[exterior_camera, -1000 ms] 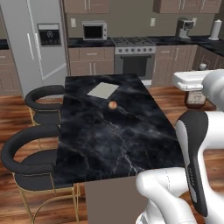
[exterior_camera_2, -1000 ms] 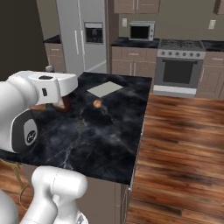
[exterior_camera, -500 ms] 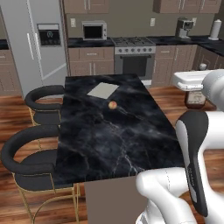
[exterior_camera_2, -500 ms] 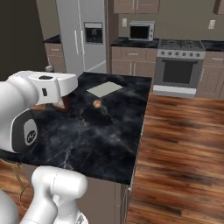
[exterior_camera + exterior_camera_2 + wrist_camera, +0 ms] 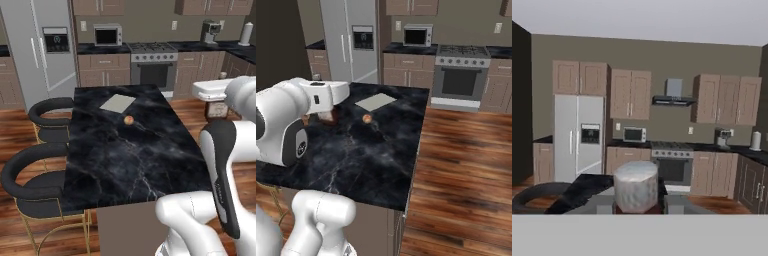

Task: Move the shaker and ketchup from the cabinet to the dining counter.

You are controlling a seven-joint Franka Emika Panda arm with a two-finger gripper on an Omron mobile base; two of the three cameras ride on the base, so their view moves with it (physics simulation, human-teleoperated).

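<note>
My gripper (image 5: 326,116) hangs over the near left part of the dining counter (image 5: 371,150), a black marble island with white veins. It is shut on the ketchup (image 5: 331,116), a reddish-brown bottle that hangs below the white hand. From the other side, the ketchup (image 5: 218,109) shows its pale label beyond the counter's right edge. In the hand view, the bottle's pale top (image 5: 635,186) sits between my fingers. A tiny beige-orange shaker (image 5: 128,120) stands near the middle of the dining counter (image 5: 130,150). The wooden wall cabinet (image 5: 630,94) is on the far wall with its doors shut.
A pale grey square mat (image 5: 117,103) lies on the counter's far end. Two black stools (image 5: 45,117) stand along its left side. Behind are a steel fridge (image 5: 42,50), a microwave (image 5: 108,35), a stove (image 5: 152,70) and a coffee machine (image 5: 211,32). Wooden floor lies to the right (image 5: 466,165).
</note>
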